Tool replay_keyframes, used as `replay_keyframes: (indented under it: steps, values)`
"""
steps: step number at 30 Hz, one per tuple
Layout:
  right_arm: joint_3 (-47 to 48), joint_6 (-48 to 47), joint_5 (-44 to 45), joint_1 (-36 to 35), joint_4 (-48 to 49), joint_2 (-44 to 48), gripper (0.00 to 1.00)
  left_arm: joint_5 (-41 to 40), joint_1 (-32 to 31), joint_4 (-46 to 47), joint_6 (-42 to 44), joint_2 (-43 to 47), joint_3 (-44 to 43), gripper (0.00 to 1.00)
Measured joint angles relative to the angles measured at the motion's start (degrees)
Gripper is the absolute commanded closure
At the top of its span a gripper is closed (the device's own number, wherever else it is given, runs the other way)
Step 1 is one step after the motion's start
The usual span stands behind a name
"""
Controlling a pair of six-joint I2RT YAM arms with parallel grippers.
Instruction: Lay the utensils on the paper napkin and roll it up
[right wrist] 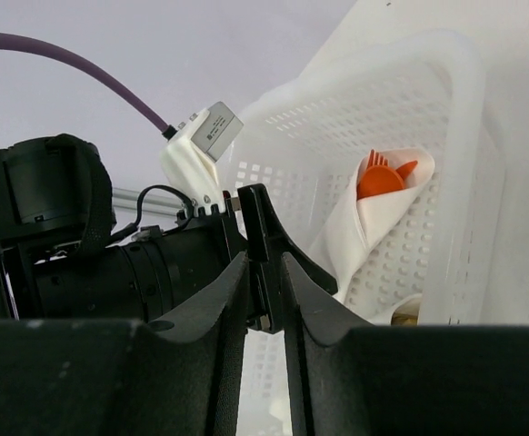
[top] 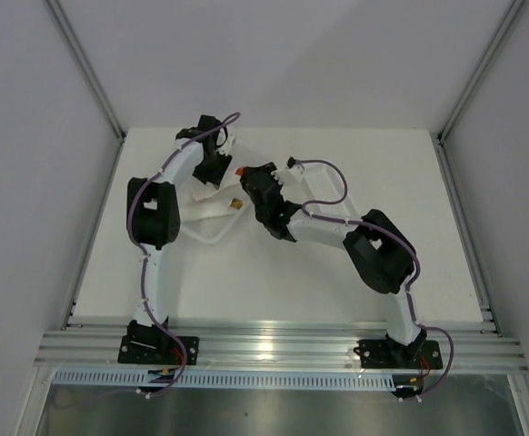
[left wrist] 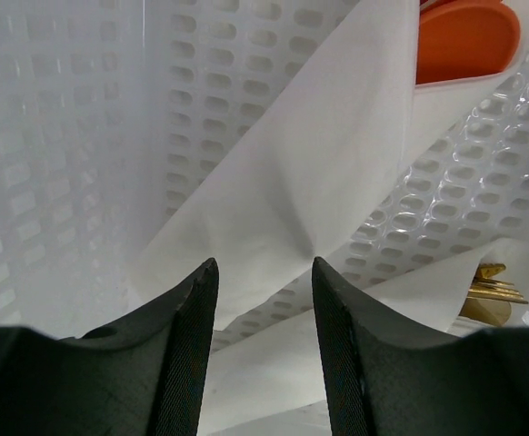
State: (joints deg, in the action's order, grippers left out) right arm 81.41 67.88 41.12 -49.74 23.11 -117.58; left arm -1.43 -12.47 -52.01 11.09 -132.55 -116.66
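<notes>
Rolling looks done: white paper napkin wraps orange plastic utensils (inside a white basket); left gripper open, right gripper barely parted; withdraw next.

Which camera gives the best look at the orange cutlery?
The right wrist view: the orange utensils poke from the rolled paper napkin, fork tines clear, inside the white basket. The left wrist view crops them to one rounded orange end; the top view shows only an orange speck.
</notes>
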Motion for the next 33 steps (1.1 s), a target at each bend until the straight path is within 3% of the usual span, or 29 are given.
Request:
replay_keyframes:
  steps: [8,11,14,17,18,20,26,33]
  values:
    - [-3.0,-5.4,0.0,0.0,2.8,3.9,0.71,0.1,-0.3,-0.7,0.0,3.4,0.0,0.49]
    - [-6.3,-11.1,0.2,0.2,4.0,7.7,0.63,0.2,-0.3,-1.2,-0.1,6.2,0.4,0.45]
    - [-8.5,-18.7,0.1,0.7,2.5,12.4,0.49,0.3,-0.3,-0.4,0.0,13.1,5.0,0.32]
    - [-9.5,-25.2,0.0,1.9,-2.8,18.2,0.38,0.3,-0.2,1.0,0.2,22.8,11.4,0.19]
    - [-9.7,-27.1,0.1,2.5,-5.0,20.3,0.30,0.2,-0.1,1.1,0.1,25.3,12.7,0.08]
    - [-9.8,-30.2,0.3,4.0,-10.7,24.8,0.23,0.1,0.3,1.7,0.5,31.0,15.1,0.01]
    - [-12.4,-36.1,3.6,10.2,-28.8,38.1,0.06,-0.9,5.4,4.2,1.1,45.0,24.0,0.01]
    - [-22.5,-38.2,0.2,22.2,-42.6,51.8,0.01,-3.7,13.4,5.4,2.5,55.0,34.4,0.01]
